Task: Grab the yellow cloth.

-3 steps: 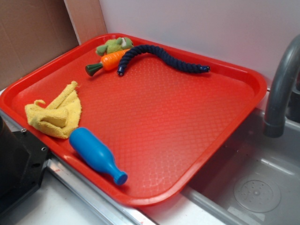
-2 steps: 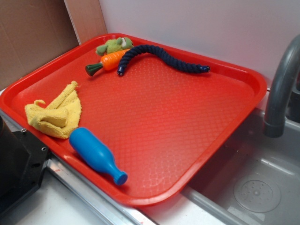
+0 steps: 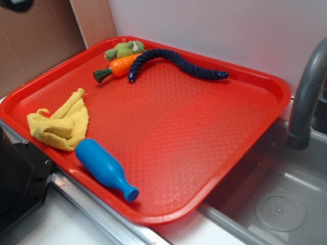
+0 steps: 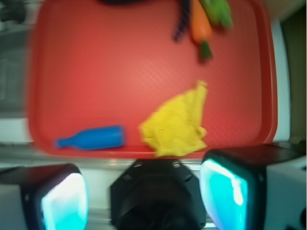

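1. We see the yellow cloth (image 3: 58,124) lying crumpled on the red tray (image 3: 214,168), near the tray's front-left rim, with one corner trailing toward the middle.
2. A blue bottle (image 3: 106,169) lies on its side just beside the cloth, its narrow neck pointing away from it along the same rim.
3. At the far corner we find a toy carrot (image 3: 120,67), a green plush toy (image 3: 124,49) touching it, and a dark blue rope (image 3: 176,63) curving across the back of the tray.
4. From the wrist view, blurred, our hand (image 4: 144,191) hangs above the tray's near edge, well above the cloth; its two fingers (image 4: 228,189) stand wide apart with nothing between them.
5. A grey faucet (image 3: 306,97) rises over the sink (image 3: 278,204) to the right of the tray.
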